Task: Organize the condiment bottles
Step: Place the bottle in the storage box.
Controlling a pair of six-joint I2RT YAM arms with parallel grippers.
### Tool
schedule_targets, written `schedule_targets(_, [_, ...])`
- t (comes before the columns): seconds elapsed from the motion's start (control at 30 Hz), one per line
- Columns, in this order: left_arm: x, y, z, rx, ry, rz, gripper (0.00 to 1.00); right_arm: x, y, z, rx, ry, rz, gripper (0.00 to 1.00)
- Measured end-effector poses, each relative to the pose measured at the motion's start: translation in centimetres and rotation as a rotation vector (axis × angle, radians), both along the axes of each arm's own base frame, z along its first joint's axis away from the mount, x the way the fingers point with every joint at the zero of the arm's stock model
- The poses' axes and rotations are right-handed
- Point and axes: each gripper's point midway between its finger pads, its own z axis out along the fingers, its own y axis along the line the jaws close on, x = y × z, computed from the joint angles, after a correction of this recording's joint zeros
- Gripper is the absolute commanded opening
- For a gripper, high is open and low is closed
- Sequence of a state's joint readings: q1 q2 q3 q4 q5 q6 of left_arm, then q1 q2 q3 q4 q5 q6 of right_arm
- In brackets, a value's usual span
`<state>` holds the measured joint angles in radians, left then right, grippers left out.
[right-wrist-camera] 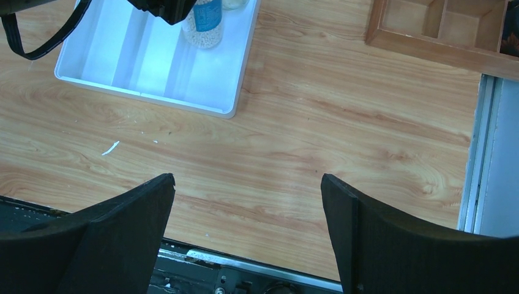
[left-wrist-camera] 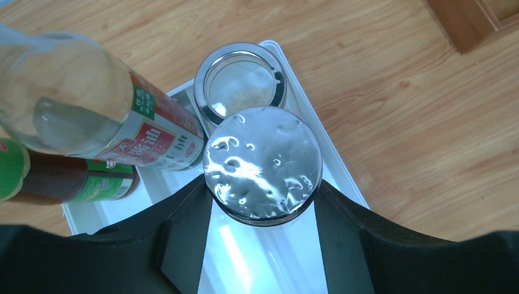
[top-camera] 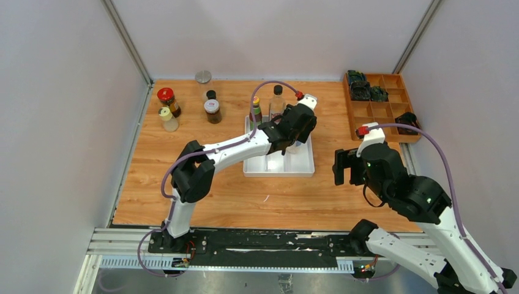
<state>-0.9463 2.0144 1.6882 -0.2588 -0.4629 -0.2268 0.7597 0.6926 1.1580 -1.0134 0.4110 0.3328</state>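
While left pincer [left-wrist-camera: 263, 184] is clamping jar [left-wrist-camera: 263, 159]: best lowering it upright into tray [top-camera: 269, 164], clearing second jar [left-wrist-camera: 242, 79].
Right pincer [right-wrist-camera: 248, 184]: hanging wide open, holding nothing, over tabletop [right-wrist-camera: 306, 122].

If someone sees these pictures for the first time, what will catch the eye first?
The left gripper is closed on a silver-lidded jar above the white tray in the middle of the table, beside a tall clear bottle and a second jar. Then comes the group of jars at the far left, led by a red-lidded jar, and the right gripper hanging open above the table.
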Motion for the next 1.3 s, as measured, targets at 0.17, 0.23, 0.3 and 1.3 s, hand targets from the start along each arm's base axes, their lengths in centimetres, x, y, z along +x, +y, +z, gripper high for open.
schedule_targets(0.17, [0.6,-0.5,-0.6,-0.002,0.003,-0.029,0.49,0.2,0.2,-0.3,-0.01,0.013,0.003,0.96])
schedule_targets(0.23, [0.7,-0.6,-0.9,-0.002,0.009,-0.04,0.48,0.2,0.3,-0.4,-0.011,0.016,0.005,0.95])
schedule_targets(0.3, [0.9,-0.8,-1.1,-0.006,0.01,-0.05,0.48,0.2,0.3,-0.5,-0.012,0.02,0.006,0.96])
schedule_targets(1.3, [-3.7,-1.3,-1.4,-0.121,-0.029,-0.175,0.49,0.0,2.1,-3.8,0.004,0.091,0.059,0.96])
